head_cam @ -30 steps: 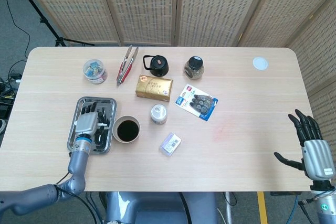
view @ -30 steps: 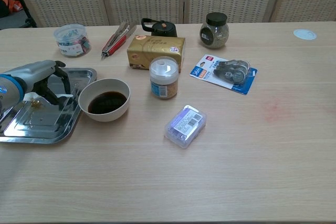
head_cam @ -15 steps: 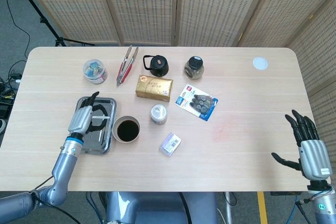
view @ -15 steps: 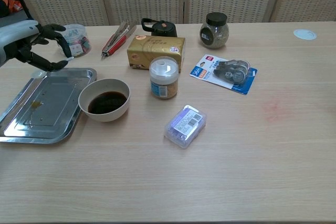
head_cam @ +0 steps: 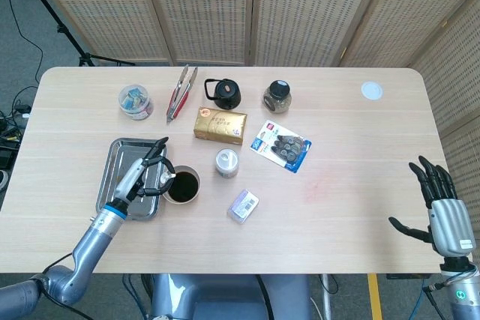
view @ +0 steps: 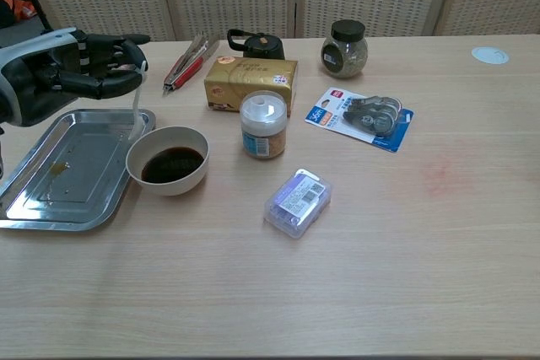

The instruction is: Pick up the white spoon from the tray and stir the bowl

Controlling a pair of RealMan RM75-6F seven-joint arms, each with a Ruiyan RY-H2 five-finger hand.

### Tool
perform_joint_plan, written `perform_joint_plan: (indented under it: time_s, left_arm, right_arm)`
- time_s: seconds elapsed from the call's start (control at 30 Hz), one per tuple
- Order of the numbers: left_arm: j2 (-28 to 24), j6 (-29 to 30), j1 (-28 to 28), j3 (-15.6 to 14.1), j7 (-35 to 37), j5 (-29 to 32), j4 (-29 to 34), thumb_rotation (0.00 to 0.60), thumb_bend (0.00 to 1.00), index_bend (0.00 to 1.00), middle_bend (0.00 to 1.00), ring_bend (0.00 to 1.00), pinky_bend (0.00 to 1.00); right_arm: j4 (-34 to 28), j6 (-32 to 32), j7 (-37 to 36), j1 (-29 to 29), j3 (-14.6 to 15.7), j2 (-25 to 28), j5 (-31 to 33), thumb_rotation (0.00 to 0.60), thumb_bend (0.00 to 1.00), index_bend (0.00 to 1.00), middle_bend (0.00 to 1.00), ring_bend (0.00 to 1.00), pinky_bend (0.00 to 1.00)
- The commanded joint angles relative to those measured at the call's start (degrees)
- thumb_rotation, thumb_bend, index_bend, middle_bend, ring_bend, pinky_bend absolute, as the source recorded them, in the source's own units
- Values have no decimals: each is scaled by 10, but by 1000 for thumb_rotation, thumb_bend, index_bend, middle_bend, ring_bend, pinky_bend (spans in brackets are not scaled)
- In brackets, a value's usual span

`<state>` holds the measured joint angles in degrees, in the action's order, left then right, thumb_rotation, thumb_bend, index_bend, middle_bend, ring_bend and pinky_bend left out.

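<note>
My left hand [view: 74, 73] hangs above the metal tray [view: 51, 200] and pinches the white spoon [view: 135, 117] by its handle. The spoon dangles nearly upright, its lower end just over the left rim of the white bowl [view: 168, 160], which holds a dark liquid. In the head view the left hand [head_cam: 144, 173] reaches over the tray [head_cam: 120, 157] toward the bowl [head_cam: 182, 185]. My right hand [head_cam: 442, 207] is at the table's right front edge, far from the bowl, with fingers spread and nothing in it.
Behind the bowl lie a white-lidded jar [head_cam: 227, 162], a gold box [head_cam: 220, 125], red tongs [head_cam: 180, 91], a candy tub [head_cam: 135, 101] and a black teapot [head_cam: 223, 94]. A small plastic case [head_cam: 243, 205] and a blister pack [head_cam: 280, 145] sit to the right.
The left hand lifted off the tray with the spoon, rose, then swung right toward the bowl; the spoon now hangs at the bowl's rim. The right hand barely shifted.
</note>
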<state>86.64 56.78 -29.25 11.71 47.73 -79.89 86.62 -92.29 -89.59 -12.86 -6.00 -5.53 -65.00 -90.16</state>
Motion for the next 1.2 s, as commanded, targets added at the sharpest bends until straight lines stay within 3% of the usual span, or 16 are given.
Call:
perform_joint_plan:
  time_s: [0.03, 0.67, 1.2]
  left_arm:
    - [29, -7, -10, -13, 45, -28, -45, 600, 416, 610, 0, 0, 0]
    - [132, -20, -51, 3, 94, -2, -171, 600, 411, 638, 0, 0, 0]
    - [186, -13, -70, -10, 115, -19, -258, 600, 422, 647, 0, 0, 0]
  right_arm:
    - [0, 0, -1, 0, 0, 1, 0, 600, 0, 3, 0, 0, 0]
    - [7, 13, -4, -4, -6, -2, 18, 600, 0, 3, 0, 0, 0]
    - [8, 19, -7, -6, -8, -3, 23, 600, 0, 3, 0, 0, 0]
